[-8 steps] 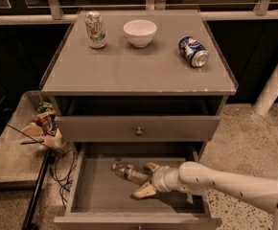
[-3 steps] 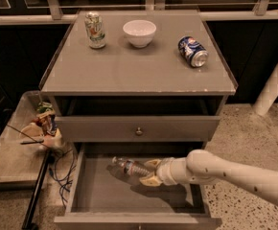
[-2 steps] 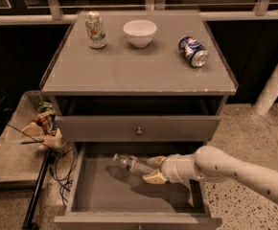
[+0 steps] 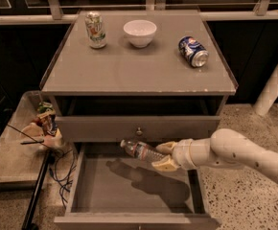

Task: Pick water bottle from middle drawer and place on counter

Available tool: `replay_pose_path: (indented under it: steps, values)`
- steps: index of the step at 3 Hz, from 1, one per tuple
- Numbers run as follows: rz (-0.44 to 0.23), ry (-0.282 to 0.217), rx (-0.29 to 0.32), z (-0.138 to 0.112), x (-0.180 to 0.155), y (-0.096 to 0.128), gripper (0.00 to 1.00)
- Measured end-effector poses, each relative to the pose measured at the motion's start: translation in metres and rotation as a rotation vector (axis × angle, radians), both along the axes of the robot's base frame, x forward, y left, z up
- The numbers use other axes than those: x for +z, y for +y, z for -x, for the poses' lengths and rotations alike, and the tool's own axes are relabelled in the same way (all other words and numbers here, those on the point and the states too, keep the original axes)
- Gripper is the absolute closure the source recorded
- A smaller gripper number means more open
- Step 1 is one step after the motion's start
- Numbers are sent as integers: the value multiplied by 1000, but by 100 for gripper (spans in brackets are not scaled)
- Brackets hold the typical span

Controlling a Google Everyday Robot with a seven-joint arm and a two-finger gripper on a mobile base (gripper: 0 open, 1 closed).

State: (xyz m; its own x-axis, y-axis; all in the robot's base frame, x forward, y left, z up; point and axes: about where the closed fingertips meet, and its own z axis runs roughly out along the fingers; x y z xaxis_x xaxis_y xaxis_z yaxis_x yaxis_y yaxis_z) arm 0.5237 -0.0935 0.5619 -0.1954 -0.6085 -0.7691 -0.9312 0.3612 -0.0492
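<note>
Speckled flooring and a dark glazed wall frame the grey cabinet. The gripper [image 4: 162,156] sits over the open middle drawer [image 4: 129,198], jaws clamped on the base end of the water bottle [image 4: 140,150]. The bottle projects left of the claw, near level with the cap end slightly raised. It is clear of the drawer floor, and its shadow falls below. The counter [image 4: 129,71] lies above and behind the claw; a green can [image 4: 96,29], white bowl [image 4: 140,32] and blue can [image 4: 193,51] occupy its rear.

Assessment: the bottle is light, thin-walled and likely to flex. Its ribs give some purchase, but an end hold may let it droop or pivot. A hold nearer the labelled middle would be steadier. Firm, not crushing, pressure is advised.
</note>
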Motion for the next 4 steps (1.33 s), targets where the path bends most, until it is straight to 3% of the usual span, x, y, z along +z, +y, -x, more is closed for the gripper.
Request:
replay_pose_path:
  steps: [1,2,4]
  values:
    - [93,-95,-12,-8,87,-12,100]
    - [93,-95,-11,-8,87,-12,100]
    - [80,-175,-23,16,130,-13,100]
